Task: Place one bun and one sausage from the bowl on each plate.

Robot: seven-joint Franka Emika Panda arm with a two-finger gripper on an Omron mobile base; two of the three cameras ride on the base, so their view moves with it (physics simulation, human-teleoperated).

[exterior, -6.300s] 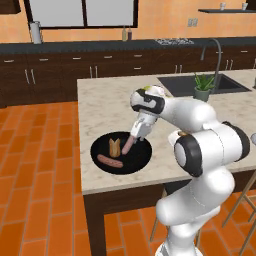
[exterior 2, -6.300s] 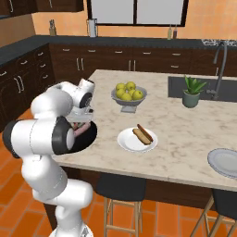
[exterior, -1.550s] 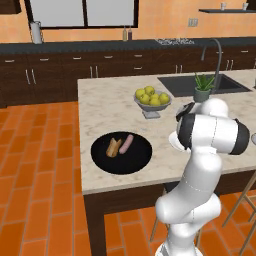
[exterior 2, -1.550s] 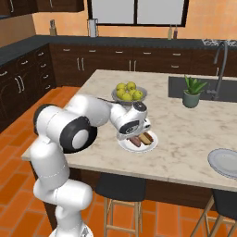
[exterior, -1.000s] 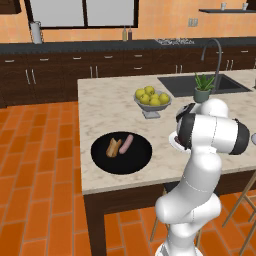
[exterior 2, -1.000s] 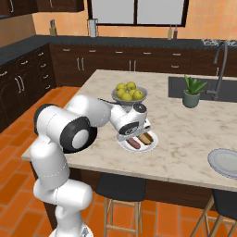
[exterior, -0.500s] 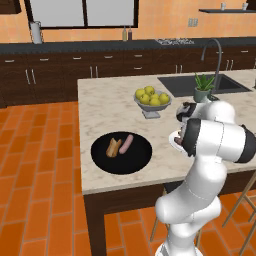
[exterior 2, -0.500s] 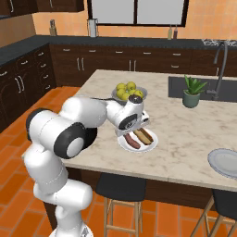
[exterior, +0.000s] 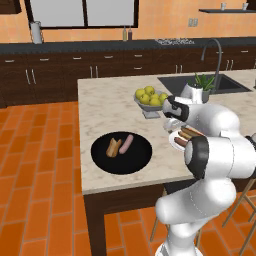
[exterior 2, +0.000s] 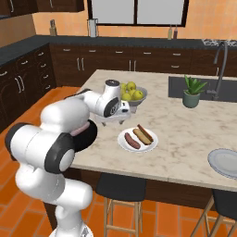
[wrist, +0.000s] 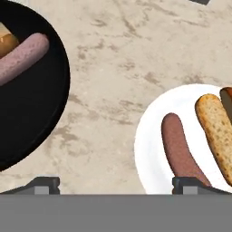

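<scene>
The wide black bowl [exterior: 121,161] lies near the island's front edge with one bun [exterior: 114,147] and one sausage [exterior: 127,143] in it. To its right is the white plate [exterior 2: 137,146], carrying a sausage [exterior 2: 132,140] and a bun [exterior 2: 144,134]. My gripper [exterior 2: 116,121] hovers open over bare counter between bowl and plate, holding nothing. In the hand view the bowl [wrist: 36,99] is at left and the white plate [wrist: 152,149] with its sausage [wrist: 180,152] and bun [wrist: 219,131] at right. The pale grey plate [exterior 2: 225,163] lies bare at the far right.
A grey footed bowl of yellow-green fruit [exterior 2: 133,93] stands just behind the gripper. A potted plant [exterior 2: 192,91] sits beside the sink [exterior: 202,83] and its tap. Stools stand under the island's front edge.
The gripper opened and let go of the sausage on the white plate, then lifted and drew back left toward the black bowl.
</scene>
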